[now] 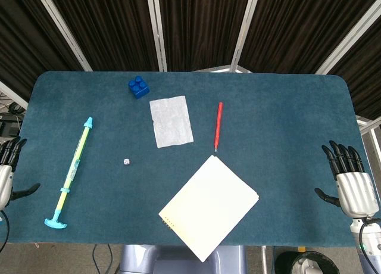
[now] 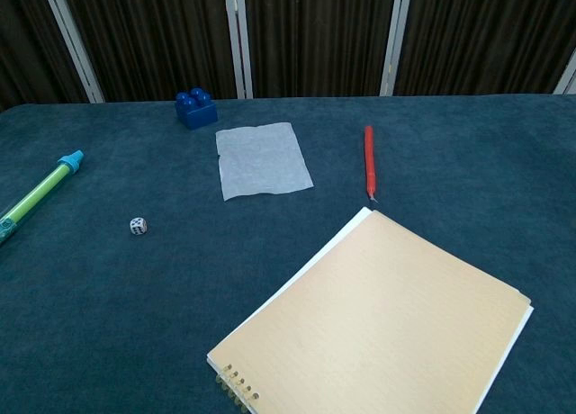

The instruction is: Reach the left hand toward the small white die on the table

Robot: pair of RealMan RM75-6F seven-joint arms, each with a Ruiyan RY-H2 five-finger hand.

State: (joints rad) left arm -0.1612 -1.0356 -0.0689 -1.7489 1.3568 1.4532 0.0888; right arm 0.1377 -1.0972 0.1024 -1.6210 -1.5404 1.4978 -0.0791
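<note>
The small white die (image 1: 126, 162) lies on the blue table (image 1: 286, 119), left of centre; the chest view shows the die (image 2: 138, 225) with dark pips. My left hand (image 1: 8, 170) hangs at the table's left edge, fingers spread and empty, far left of the die. At the right edge, my right hand (image 1: 350, 180) is also spread with nothing in it. Neither hand appears in the chest view.
A long green-and-cyan tube (image 1: 72, 171) lies between my left hand and the die. A blue brick (image 1: 137, 86), a white paper sheet (image 1: 171, 121), a red pen (image 1: 218, 126) and a spiral notebook (image 1: 208, 205) lie further right.
</note>
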